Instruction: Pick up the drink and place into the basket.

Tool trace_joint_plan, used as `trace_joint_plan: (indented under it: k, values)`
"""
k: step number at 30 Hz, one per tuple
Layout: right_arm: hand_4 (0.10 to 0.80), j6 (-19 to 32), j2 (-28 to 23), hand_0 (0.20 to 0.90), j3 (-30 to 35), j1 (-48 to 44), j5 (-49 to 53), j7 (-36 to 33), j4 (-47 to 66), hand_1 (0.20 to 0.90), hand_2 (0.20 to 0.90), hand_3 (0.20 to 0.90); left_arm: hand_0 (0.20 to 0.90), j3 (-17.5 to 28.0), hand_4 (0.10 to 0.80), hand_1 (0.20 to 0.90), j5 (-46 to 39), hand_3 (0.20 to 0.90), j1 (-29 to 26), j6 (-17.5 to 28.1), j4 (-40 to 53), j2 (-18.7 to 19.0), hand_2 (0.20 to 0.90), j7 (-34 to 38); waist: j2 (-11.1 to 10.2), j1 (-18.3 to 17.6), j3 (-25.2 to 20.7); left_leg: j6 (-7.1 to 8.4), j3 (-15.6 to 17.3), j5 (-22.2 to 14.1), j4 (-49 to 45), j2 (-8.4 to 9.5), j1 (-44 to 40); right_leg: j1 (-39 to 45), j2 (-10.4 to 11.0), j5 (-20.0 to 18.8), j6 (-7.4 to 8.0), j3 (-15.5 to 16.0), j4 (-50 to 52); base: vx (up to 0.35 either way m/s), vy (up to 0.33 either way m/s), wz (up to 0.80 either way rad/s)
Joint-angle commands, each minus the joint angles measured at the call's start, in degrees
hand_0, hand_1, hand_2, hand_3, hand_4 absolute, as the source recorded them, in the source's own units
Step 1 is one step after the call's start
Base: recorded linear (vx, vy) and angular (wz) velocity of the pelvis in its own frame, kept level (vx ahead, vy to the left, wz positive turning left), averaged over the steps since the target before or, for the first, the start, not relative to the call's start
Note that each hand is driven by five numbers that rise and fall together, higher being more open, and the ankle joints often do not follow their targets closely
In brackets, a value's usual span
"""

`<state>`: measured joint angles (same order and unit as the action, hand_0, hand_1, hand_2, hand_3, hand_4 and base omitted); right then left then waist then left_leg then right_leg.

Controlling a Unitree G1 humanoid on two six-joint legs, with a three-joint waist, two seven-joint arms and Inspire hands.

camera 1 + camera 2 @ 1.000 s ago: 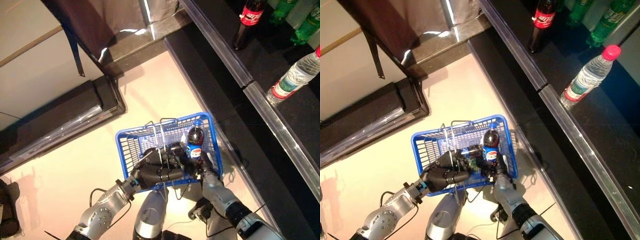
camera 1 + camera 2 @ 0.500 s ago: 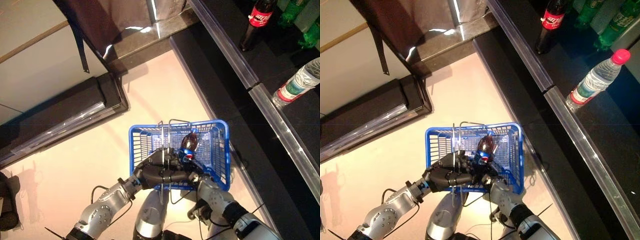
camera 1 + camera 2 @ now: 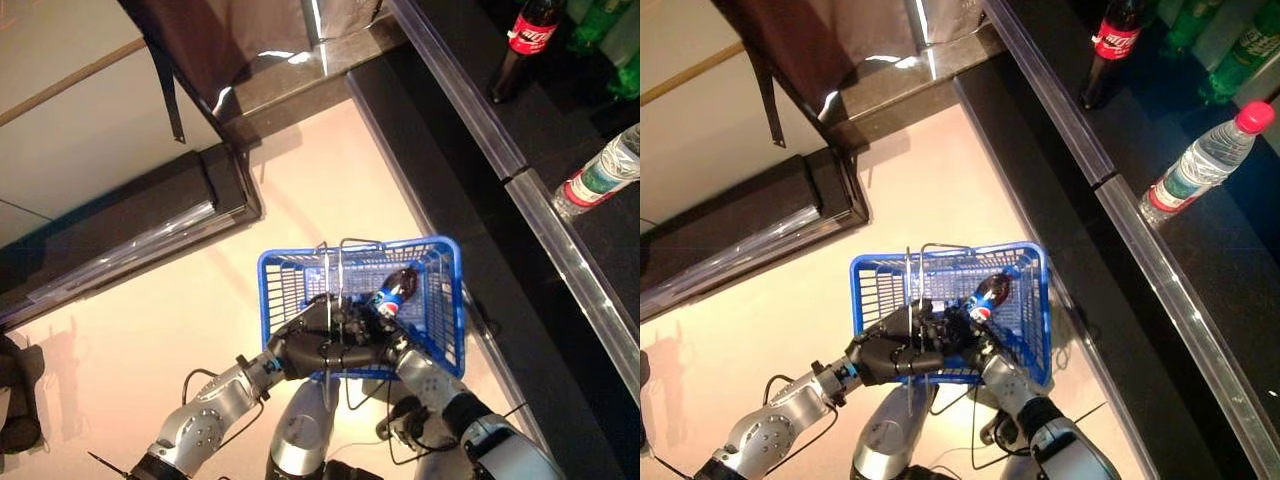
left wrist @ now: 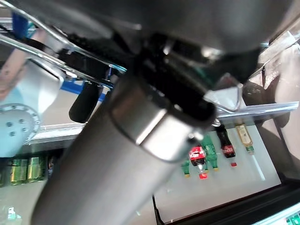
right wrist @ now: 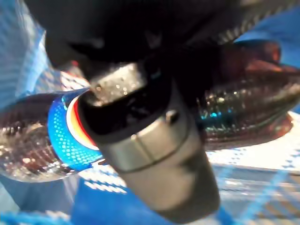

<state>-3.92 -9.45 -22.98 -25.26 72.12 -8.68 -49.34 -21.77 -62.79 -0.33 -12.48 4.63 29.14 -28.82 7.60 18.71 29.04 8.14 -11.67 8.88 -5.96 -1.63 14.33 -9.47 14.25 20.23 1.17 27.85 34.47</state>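
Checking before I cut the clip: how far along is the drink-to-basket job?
Nearly done. The cola bottle lies tilted inside the blue basket, which the left robot hand holds by its handle. The right robot hand is curled round the bottle; releasing and withdrawing are left.

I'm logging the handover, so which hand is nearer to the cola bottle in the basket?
Right. The right hand grips the cola bottle, which lies tilted inside the blue basket. The left hand is beside it at the basket's near rim, holding the wire handles.

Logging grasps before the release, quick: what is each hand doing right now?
Left hand: shut on the basket's wire handle.
Right hand: shut on the cola bottle, inside the basket.
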Motion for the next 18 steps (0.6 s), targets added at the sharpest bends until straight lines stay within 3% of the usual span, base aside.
trace_joint_plan:
  k: [1, 18]
  values:
    - [0.8, 2.62, 6.41, 0.9, 1.47, -6.91, 4.31, 0.24, 1.83, 0.9, 0.9, 0.9, 0.3, 0.97, 0.1, 0.3, -7.72, 0.2, -8.14, 6.66, 23.04, -5.7, 0.3, -14.22, -0.42, 0.35, -3.29, -6.57, 1.96, -3.65, -3.53, 4.23, -1.43, 5.99, -2.86, -16.1, -0.89, -2.69, -17.27, 0.0, 0.0, 0.0]
    - [0.8, 4.89, 6.0, 0.9, 3.73, -7.85, 4.8, -0.43, 1.01, 0.9, 0.9, 0.9, 0.3, 1.12, 0.1, 0.3, -7.55, 0.2, -8.27, 5.15, 23.31, -6.7, 0.3, -12.06, -0.26, 0.19, -2.61, -7.26, 2.71, -3.84, -3.58, 4.18, -1.32, 5.02, -1.96, -16.34, -0.44, -2.53, -16.08, 0.0, 0.0, 0.0]
